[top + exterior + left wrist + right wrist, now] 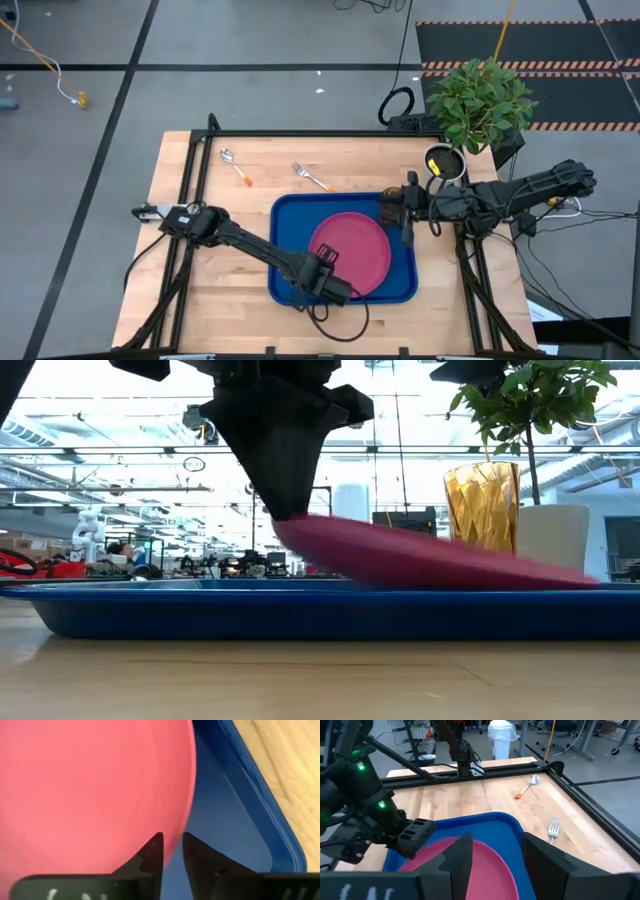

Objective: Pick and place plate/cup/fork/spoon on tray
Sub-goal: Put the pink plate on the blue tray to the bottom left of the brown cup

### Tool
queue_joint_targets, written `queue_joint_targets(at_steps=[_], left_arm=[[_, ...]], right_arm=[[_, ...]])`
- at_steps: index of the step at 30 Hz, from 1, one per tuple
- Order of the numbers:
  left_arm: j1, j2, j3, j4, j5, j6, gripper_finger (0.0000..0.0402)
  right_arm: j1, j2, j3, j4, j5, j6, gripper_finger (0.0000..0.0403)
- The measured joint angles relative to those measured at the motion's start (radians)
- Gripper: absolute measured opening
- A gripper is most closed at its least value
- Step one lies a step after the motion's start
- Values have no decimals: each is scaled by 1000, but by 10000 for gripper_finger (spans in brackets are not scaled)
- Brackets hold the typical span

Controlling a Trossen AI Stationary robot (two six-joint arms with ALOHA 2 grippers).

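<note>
High view: one tray (283,215) at table (190,300) centre holds one plate (355,250), tilted, its 7 o'clock edge between the left tool's opening fingers. Right tool (408,205), fingers parted and empty, hovers over the tray's 2 o'clock corner. One cup (442,162) stands on the tray at 2 o'clock; one fork (311,176) and one spoon (236,167) lie off-tray at 11–12 o'clock.

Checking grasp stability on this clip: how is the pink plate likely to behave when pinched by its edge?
The plate is tilted between the left gripper's opening fingers, one edge low over the tray, without sagging, so it is probably stiff and light. Its smooth surface and the narrow rim pinch suggest it could slip or pivot. It is flat, so unlikely to roll.
</note>
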Motion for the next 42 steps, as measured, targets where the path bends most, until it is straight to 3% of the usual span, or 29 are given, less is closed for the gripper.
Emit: queue_joint_targets(at_steps=[9,42], left_arm=[[0,0,0,-3,-18,-1,117],[0,0,-1,-38,-22,-35,120]], right_arm=[[2,0,0,0,0,0,160],[2,0,0,-1,0,-1,160]])
